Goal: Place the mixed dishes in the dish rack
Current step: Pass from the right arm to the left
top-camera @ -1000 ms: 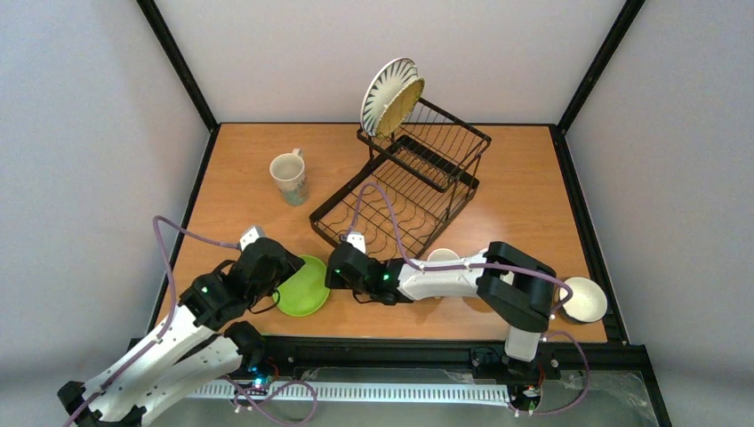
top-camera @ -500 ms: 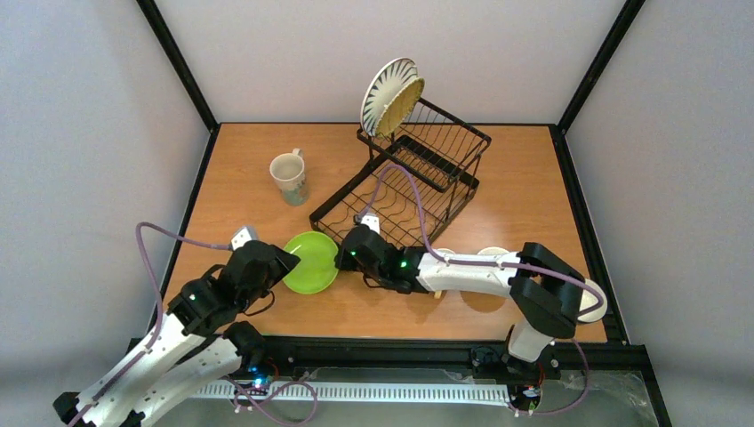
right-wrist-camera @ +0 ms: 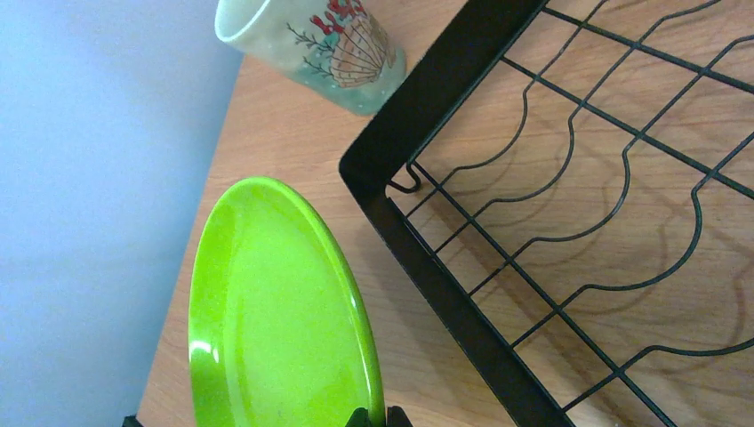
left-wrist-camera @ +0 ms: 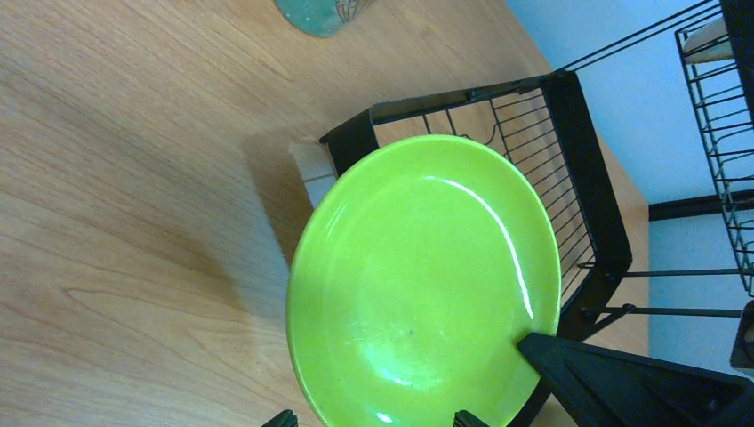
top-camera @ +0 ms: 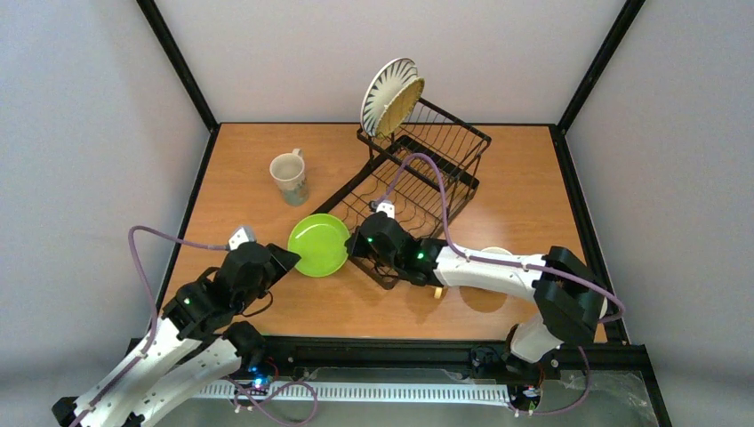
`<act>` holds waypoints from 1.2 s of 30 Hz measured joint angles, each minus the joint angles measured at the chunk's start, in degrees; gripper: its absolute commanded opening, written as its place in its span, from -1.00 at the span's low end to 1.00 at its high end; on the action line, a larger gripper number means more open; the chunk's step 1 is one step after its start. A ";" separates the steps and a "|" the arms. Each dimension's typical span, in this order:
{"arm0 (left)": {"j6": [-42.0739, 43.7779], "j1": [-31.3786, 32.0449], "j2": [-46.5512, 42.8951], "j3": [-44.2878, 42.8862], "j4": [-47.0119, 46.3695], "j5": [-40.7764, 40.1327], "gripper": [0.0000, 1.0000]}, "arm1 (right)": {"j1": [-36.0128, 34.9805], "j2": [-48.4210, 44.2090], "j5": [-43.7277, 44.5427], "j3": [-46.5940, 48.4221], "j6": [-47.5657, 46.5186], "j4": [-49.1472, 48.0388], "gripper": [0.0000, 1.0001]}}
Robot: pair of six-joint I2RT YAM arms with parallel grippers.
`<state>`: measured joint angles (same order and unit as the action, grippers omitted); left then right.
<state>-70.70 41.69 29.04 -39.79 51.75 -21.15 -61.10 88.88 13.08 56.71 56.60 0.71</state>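
The lime-green plate hangs tilted on edge above the table, just left of the dish rack. My right gripper is shut on the plate's right rim; in the right wrist view its fingertips pinch the rim of the plate. My left gripper stands open at the plate's left side, its jaws wide apart below the plate in the left wrist view. A striped plate and a bamboo plate stand in the rack's tall basket. A pale mug stands upright left of the rack.
A pale dish lies partly hidden behind my right arm at the near right. The rack's flat tray has bare wire slots close beside the plate. Black frame posts edge the table on both sides.
The right gripper has lifted the green plate off the table and carried it up toward the rack's near corner. The left gripper's jaws have spread wider and drawn back left.
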 measured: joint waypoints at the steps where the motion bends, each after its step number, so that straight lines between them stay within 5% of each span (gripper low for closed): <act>1: 0.00 0.00 -0.15 0.09 -0.26 0.02 0.99 | 0.11 -0.39 -0.04 -0.02 -0.02 -0.02 -0.95; 19: 0.00 0.00 -1.29 3.93 -4.83 1.29 1.00 | 0.37 -6.32 -3.52 -1.40 0.42 -0.13 -0.96; 36: -0.28 0.00 -14.95 12.96 -15.63 2.82 0.96 | 1.03 -7.85 -11.72 -3.32 3.82 -2.21 -0.96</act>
<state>-70.98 41.69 14.09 -26.83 36.12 -18.33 -60.07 81.03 1.37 53.39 60.42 -1.50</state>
